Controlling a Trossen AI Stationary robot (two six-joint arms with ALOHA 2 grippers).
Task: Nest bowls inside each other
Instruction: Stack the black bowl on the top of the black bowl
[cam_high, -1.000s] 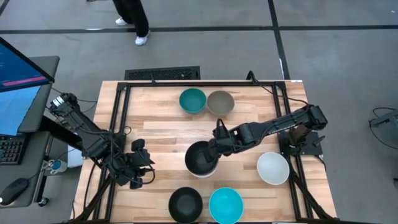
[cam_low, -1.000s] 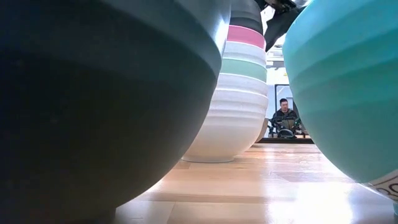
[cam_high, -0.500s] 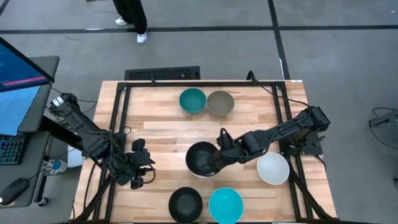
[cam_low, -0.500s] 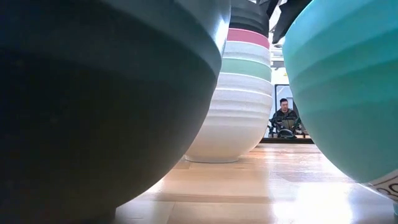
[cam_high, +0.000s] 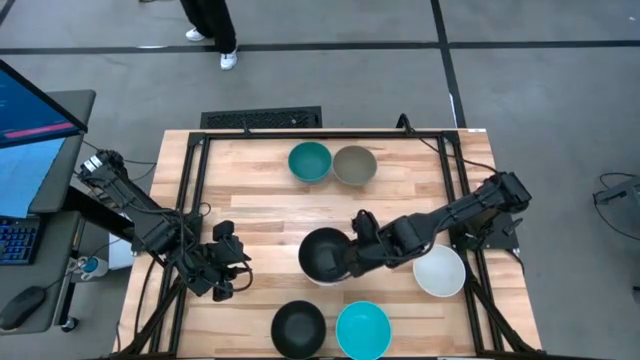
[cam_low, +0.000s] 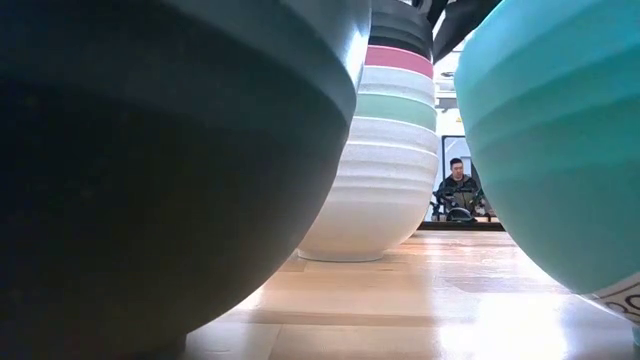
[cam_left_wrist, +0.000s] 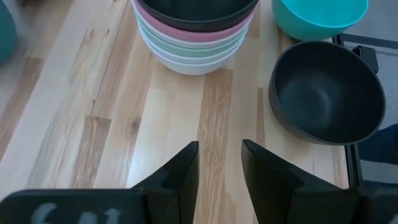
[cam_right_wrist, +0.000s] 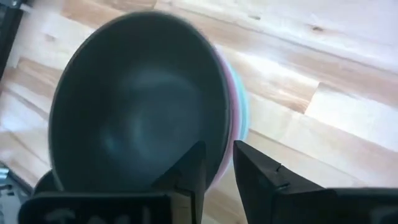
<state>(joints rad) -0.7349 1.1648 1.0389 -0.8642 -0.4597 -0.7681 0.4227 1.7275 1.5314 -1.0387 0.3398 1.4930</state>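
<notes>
A stack of nested bowls (cam_high: 325, 255) stands mid-table, white at the bottom, then green and pink bands (cam_low: 385, 110), with a black bowl (cam_right_wrist: 137, 106) on top. Single bowls rest on their bases: teal (cam_high: 309, 161) and taupe (cam_high: 354, 165) at the far side, white (cam_high: 439, 270) at the right, black (cam_high: 298, 327) and cyan (cam_high: 362, 330) at the near edge. My right gripper (cam_high: 350, 263) is at the stack's right rim, shut on the top black bowl. My left gripper (cam_high: 228, 268) waits open at the table's left, clear of the stack (cam_left_wrist: 196, 37). My right gripper has the top black bowl by its rim (cam_right_wrist: 219, 140) on the side toward the table's right. One finger (cam_right_wrist: 194, 168) is inside the bowl and the other (cam_right_wrist: 252, 168) outside. The fingers slant down from the right. The bowl sits upright, nested in the stack.
Bare wood lies between the stack and the far pair of bowls, and left of the stack around my left gripper (cam_left_wrist: 220, 168). The near black bowl (cam_left_wrist: 326, 93) and cyan bowl (cam_left_wrist: 320, 15) stand close together. A black frame (cam_high: 190, 200) edges the table. A person (cam_low: 458, 190) sits far behind.
My right gripper has moved toward the near edge along the stack's right side. The stack has shifted slightly sideways on the table. The left arm has kept still.
</notes>
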